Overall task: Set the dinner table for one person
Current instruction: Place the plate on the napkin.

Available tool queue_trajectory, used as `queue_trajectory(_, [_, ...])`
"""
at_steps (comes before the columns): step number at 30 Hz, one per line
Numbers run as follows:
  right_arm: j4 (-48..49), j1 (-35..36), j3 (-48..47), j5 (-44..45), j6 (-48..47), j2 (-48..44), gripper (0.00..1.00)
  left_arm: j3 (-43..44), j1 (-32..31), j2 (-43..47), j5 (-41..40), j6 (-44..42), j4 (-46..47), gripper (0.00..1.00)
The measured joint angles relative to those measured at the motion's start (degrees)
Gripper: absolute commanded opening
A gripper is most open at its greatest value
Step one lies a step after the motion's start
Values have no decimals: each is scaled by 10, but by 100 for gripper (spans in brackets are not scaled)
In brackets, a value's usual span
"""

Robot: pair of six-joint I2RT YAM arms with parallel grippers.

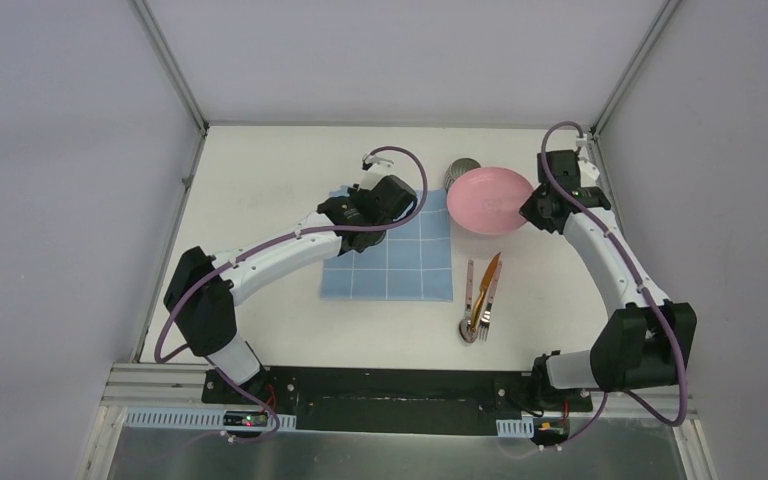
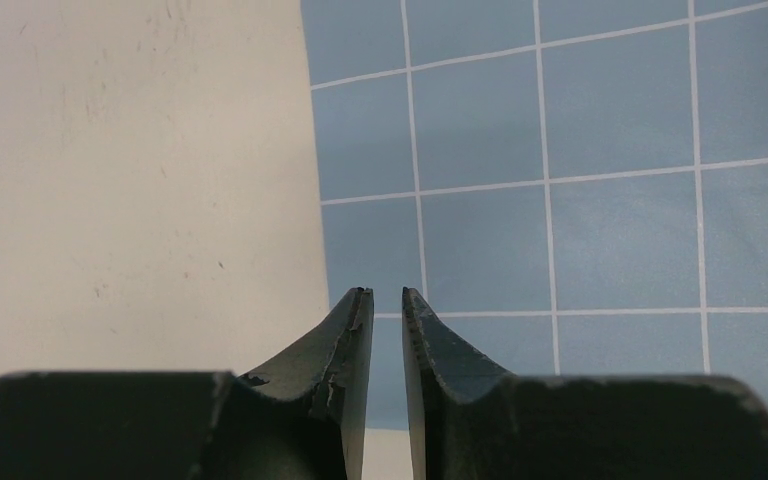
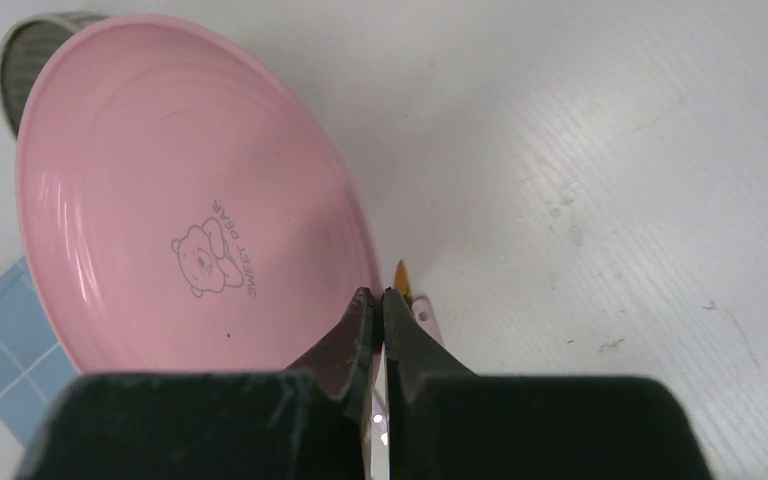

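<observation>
The pink plate (image 1: 488,200) with a bear print (image 3: 180,200) hangs tilted over the far right of the off-white dinner table (image 1: 260,180). My right gripper (image 1: 532,208) is shut on its right rim; in the right wrist view the rim runs between the closed fingertips of the gripper (image 3: 378,296). My left gripper (image 1: 355,215) hovers over the far left corner of the light-blue grid cloth (image 1: 400,262). In the left wrist view this gripper (image 2: 387,295) has a narrow gap between its jaws, nothing in it, above the cloth's (image 2: 560,150) left edge.
A grey cup (image 1: 463,172) stands behind the plate, partly hidden by it. Cutlery with pink and orange handles (image 1: 480,295) lies right of the cloth. Aluminium rails and grey walls close in the table on the left, the right and the far side.
</observation>
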State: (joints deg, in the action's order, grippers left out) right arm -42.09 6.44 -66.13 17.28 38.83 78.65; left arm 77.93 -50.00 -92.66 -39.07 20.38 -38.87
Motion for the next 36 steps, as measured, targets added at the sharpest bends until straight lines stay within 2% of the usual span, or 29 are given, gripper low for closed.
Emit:
queue_trajectory(5, [-2, 70, -12, -12, 2, 3, 0, 6, -3, 0, -16, 0, -9, 19])
queue_trajectory(10, [10, 147, -30, -25, 6, 52, 0, 14, -3, 1, -36, 0, -23, 20])
queue_trajectory(24, [59, 245, -82, -32, 24, 225, 0, 15, -3, 10, -71, 2, -38, 20])
queue_trajectory(30, [79, 296, -105, -33, 34, 266, 0, 15, -3, 10, -74, 2, -46, 20])
queue_trajectory(36, [89, 318, -105, -33, 44, 283, 0, 15, -3, 10, -75, 2, -49, 20])
